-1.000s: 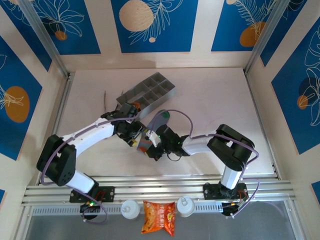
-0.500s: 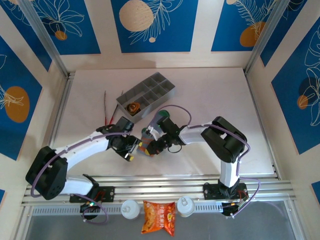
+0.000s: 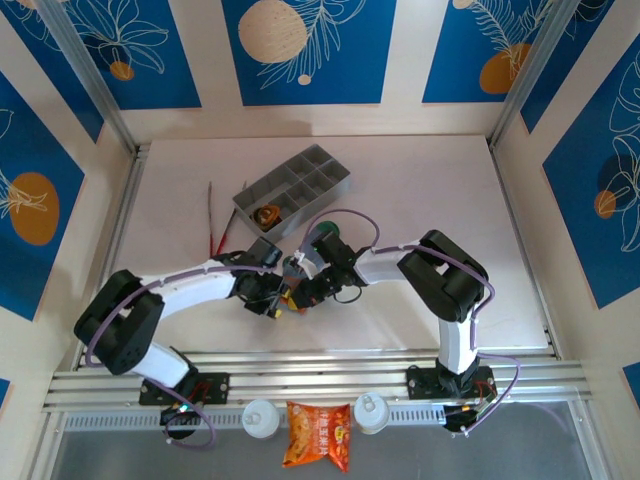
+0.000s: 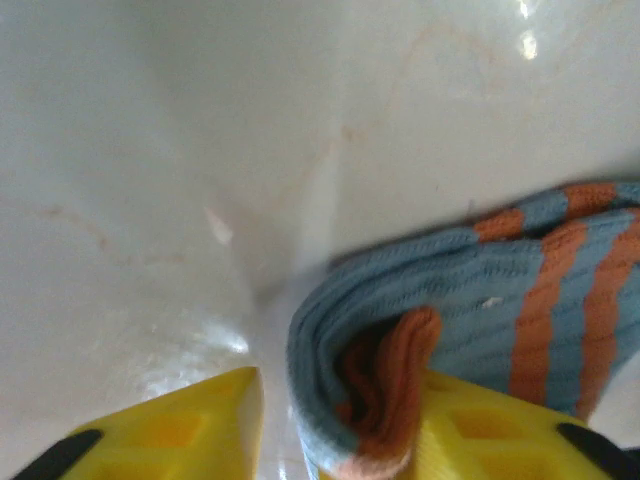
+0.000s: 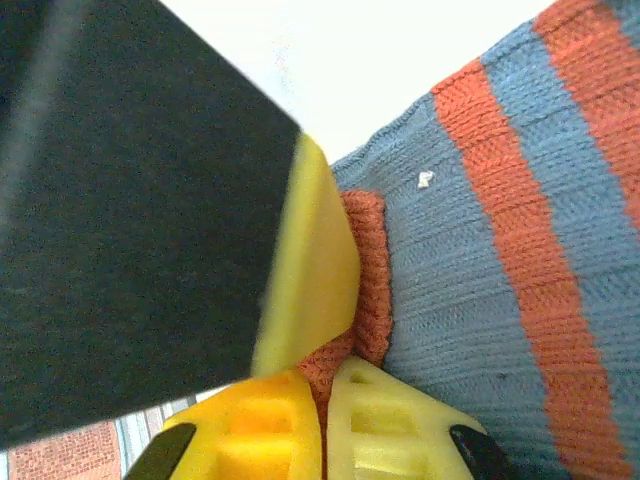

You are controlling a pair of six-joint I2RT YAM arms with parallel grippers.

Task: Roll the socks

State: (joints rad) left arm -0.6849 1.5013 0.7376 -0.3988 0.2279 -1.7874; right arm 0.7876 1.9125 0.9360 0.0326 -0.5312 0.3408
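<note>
While right jaws clamp the sock point(image 5: 480, 250), left jaws straddle it half-open.

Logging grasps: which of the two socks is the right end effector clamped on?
The grey-blue sock with orange stripes: the right end effector pinches its orange cuff. The other, a brownish-orange bundle, sits in a compartment of the grey tray.

- grey-blue knitted sock with orange stripes point(image 4: 520, 300): runs off the left wrist view's right edge; from above, the two grippers hide part of it, but not its green toe.
- left gripper point(image 4: 345, 390): yellow fingers point(image 4: 190, 430) cut by the bottom edge; grip unclear.
- blurred black block with yellow edge point(image 5: 130, 200): unidentifiable.
- small brown thing point(image 3: 266, 214) in the grey compartment tray point(image 3: 338, 186), toward the tabletop's point(image 3: 450, 180) far edge: too small to tell.
</note>
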